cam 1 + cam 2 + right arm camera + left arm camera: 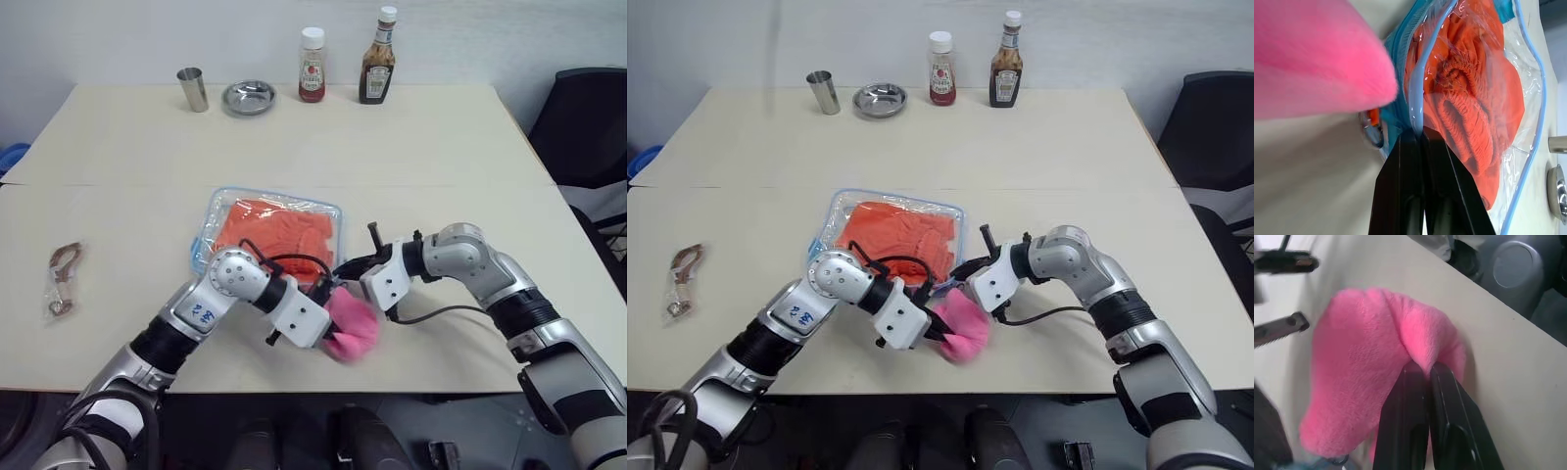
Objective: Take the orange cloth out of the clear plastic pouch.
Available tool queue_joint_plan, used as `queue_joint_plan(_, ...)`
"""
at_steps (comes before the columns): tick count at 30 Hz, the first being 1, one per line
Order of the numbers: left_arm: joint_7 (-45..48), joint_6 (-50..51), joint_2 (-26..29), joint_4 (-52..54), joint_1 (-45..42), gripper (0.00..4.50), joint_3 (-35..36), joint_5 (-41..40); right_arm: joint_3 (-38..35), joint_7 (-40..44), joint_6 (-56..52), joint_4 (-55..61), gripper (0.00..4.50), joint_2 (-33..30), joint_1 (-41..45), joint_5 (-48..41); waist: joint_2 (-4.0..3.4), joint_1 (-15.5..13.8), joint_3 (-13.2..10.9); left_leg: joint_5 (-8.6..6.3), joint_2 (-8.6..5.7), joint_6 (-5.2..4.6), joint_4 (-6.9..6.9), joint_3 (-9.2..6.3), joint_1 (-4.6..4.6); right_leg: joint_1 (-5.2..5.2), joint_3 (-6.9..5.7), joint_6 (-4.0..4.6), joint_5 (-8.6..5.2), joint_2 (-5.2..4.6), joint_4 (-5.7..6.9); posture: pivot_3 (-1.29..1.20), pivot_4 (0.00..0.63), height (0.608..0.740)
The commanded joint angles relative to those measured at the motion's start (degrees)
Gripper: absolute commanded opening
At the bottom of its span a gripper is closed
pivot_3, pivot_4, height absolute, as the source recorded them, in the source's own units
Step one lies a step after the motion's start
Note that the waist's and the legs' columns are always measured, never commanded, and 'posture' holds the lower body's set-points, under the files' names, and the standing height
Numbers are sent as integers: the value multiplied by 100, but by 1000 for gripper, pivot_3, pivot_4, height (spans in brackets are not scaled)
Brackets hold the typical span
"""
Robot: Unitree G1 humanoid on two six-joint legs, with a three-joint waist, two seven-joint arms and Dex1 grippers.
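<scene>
The clear plastic pouch [221, 210], edged in light blue, lies flat in the middle of the table with the orange cloth [279, 231] crumpled inside it. My right gripper [339, 270] is at the pouch's near right corner, shut on the light blue edge [1417, 93]; the orange cloth [1469, 107] lies just behind the plastic. My left gripper [327, 327] is just in front of the pouch, shut on a fold of a pink plush ball [1361, 357], which sits near the table's front edge [355, 329].
A small clear packet with a brown clip [64, 280] lies at the left. Along the back stand a metal cup [193, 89], a metal bowl [248, 97], a ketchup bottle [312, 65] and a brown sauce bottle [377, 59]. A black chair [588, 127] is at the right.
</scene>
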State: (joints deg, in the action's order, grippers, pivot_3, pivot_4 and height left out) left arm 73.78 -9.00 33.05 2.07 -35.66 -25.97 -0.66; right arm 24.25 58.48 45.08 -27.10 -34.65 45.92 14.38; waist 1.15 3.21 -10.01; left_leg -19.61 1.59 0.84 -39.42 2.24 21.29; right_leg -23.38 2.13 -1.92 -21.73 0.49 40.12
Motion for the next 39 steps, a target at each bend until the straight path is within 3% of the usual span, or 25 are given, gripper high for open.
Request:
queue_joint_plan(1, -41, 700, 360, 543, 306, 0, 539, -473, -152, 86, 88, -53, 25, -216, 189, -179, -1, 12, -1, 0, 0, 0, 0, 0, 0, -1, 0, 0, 0, 0, 1, 0, 150, 740)
queue_joint_plan(7, -201, 2045, 1033, 1448, 1138, 0, 1319, -1183, -203, 226, 218, -263, 25, -414, 297, -406, -1, 4, -1, 0, 1, 0, 1, -3, 0, 0, -1, 0, 0, -1, -3, 0, 150, 740)
queue_joint_plan(13, -832, 2760, 1263, 1849, 1801, 0, 2058, -1393, -254, 109, 547, -424, 25, -595, 275, -364, -1, -19, -1, -1, -2, -1, 1, -5, 3, 3, -3, 0, 0, -5, -7, 0, 150, 740)
queue_joint_plan(21, -1317, 3645, 1631, 1598, 2780, 0, 3823, -2072, -299, -87, 1054, -620, 25, -983, 143, -344, -3, 13, -2, -1, -1, -2, 9, -6, 1, 1, -5, 1, 0, -4, -9, 0, 150, 740)
queue_joint_plan(28, -1499, 4443, 2033, 719, 2732, 0, 5140, -2727, -252, -137, 1655, -690, 25, -1297, 48, -546, -4, 12, -3, -1, -2, -2, 11, -6, 2, 2, -6, 1, 0, -5, -13, 0, 150, 740)
queue_joint_plan(35, -1401, 4496, 2322, 679, 2783, 0, 5131, -2795, -158, -117, 1984, -681, 25, -1375, -40, -806, -4, 14, -3, -2, -3, -2, 15, -6, 2, 2, -7, 1, 0, -7, -16, 0, 150, 740)
queue_joint_plan(39, -1516, 4564, 2023, 926, 2866, 0, 4797, -2900, -172, -106, 1700, -631, 25, -1293, -74, -809, -4, 15, -3, -2, -3, -2, 15, -6, 2, 2, -7, 1, 0, -7, -15, 0, 150, 740)
